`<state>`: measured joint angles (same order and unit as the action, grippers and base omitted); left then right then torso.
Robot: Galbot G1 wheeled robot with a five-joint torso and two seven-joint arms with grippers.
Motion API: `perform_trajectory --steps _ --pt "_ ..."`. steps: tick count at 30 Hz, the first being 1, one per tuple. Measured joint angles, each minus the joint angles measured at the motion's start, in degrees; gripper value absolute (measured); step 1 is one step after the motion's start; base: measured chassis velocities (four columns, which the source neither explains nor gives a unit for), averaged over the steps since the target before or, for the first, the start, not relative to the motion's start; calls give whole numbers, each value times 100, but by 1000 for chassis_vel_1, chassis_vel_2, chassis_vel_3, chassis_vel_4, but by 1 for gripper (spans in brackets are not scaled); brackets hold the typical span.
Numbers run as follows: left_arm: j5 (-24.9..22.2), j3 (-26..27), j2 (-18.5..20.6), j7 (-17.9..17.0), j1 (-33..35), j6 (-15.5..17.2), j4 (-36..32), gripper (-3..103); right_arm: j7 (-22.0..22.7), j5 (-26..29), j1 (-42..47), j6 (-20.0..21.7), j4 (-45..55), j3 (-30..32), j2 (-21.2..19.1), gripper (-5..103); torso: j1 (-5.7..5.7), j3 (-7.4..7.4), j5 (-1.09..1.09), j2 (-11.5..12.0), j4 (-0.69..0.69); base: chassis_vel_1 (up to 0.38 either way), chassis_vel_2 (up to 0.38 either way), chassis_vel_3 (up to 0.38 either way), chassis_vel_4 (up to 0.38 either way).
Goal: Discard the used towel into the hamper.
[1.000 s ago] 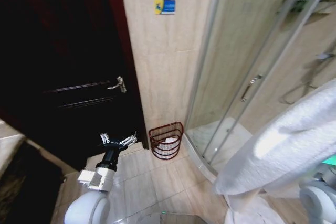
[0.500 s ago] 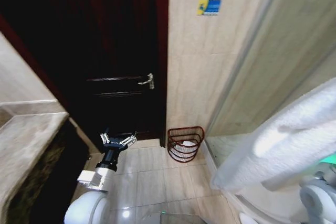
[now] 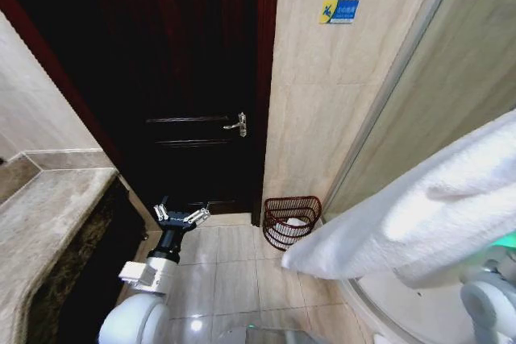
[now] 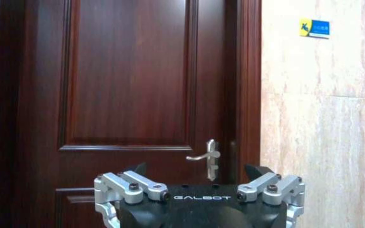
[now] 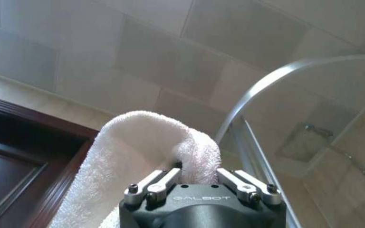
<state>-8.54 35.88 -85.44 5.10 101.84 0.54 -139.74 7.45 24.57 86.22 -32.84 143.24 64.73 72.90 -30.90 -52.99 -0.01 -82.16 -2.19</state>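
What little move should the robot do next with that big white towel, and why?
Probably roll a little closer to the hamper. The right gripper is shut on the towel, held high, while the hamper stands on the floor by the wall, off ahead and not under the towel. The left gripper is open, holding nothing.

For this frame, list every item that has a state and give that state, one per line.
towel: white, draped, held up by the right pincer, off the floor.
right pincer: shut on the towel.
left pincer: open, empty, raised in front of the door.
hamper: upright on the floor by the wall, something white inside.
door: closed, handle level.
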Motion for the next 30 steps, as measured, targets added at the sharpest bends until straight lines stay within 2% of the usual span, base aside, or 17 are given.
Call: perform_trajectory --steps 30 --pt "0 0 0 0 0 0 0 100 -117 18 -23 -64 0 -4 -67 11 0 0 1 0 0 15 20 -20 -17"
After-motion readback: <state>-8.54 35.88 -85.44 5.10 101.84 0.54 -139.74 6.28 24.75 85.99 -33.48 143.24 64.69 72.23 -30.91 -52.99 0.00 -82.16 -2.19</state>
